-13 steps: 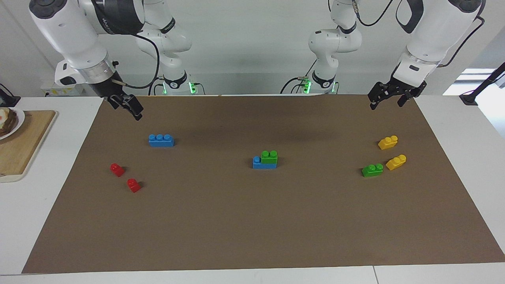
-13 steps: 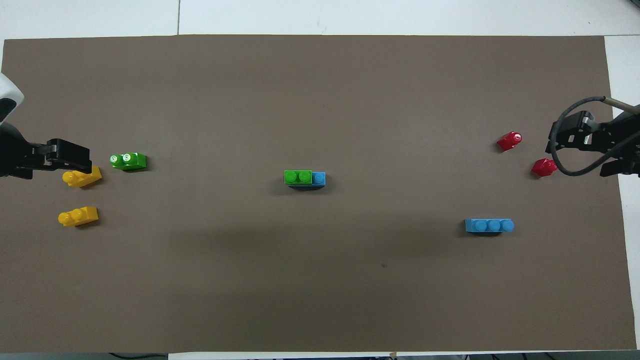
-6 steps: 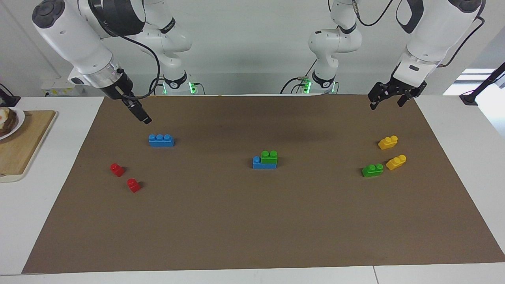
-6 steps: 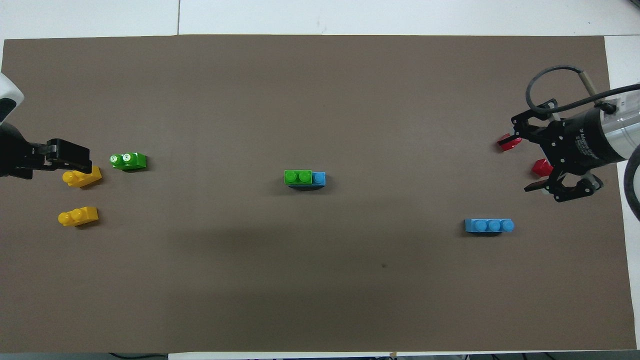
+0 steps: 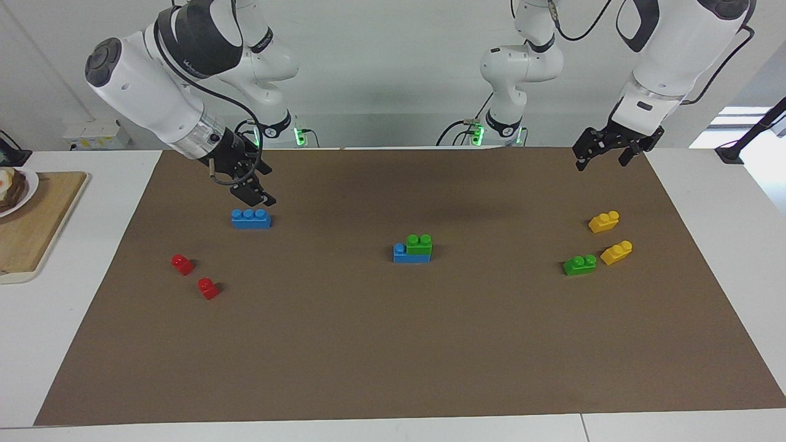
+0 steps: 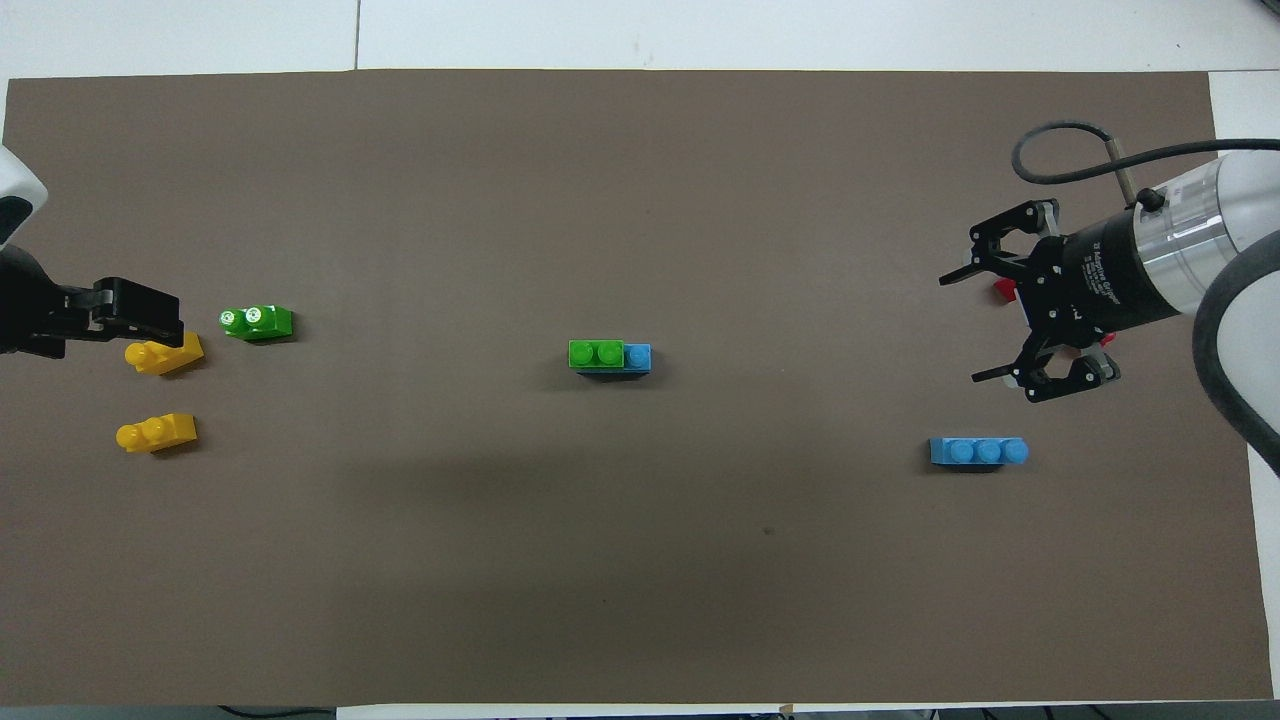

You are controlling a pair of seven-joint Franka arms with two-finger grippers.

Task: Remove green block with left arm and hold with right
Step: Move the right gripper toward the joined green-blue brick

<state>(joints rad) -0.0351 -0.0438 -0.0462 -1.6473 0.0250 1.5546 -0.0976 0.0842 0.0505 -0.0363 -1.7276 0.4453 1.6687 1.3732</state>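
The green block sits pressed on one end of a blue brick at the middle of the brown mat; it also shows in the overhead view. A second green brick lies loose toward the left arm's end. My right gripper is open and empty, high in the air to one side of the loose blue three-stud brick. In the overhead view the right gripper covers the red bricks. My left gripper is open and empty, waiting raised over the mat's edge at its own end.
Two yellow bricks lie beside the loose green brick. Two red bricks lie toward the right arm's end. A wooden board with a plate stands off the mat there.
My right arm has swung in from its end of the table toward the middle and lowered, turning its open gripper high over the mat, to one side of the loose blue brick. The left arm and all bricks have not moved.
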